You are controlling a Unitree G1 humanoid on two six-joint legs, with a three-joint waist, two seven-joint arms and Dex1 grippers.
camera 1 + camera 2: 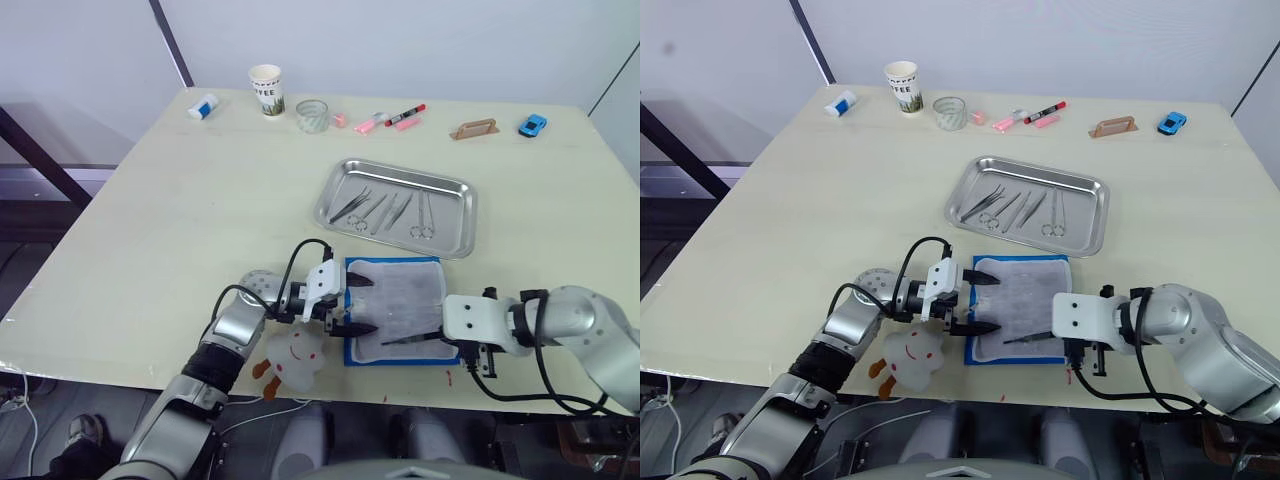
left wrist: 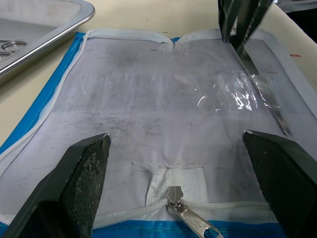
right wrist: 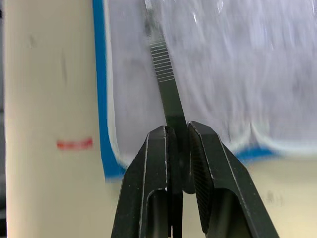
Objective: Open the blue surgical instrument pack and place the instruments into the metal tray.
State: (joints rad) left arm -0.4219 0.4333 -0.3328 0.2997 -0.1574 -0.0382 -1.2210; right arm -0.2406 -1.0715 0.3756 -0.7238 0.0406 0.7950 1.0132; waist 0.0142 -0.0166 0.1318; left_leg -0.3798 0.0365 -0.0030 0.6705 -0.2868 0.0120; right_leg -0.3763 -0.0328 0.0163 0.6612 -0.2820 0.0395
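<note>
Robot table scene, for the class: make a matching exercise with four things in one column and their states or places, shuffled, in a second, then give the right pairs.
Things
1. Right gripper
2. Left gripper
3. Shiny rectangular metal tray
4. Flat bright-blue surgical instrument pack with white lining

States or places
A. Lying unzipped and open at the table's near edge
B. Shut on a slim dark-silver metal instrument
C. Open, fingers spread at the pack's zipper side
D. Holding several slim metal instruments

Pairs: 1-B, 2-C, 3-D, 4-A
</note>
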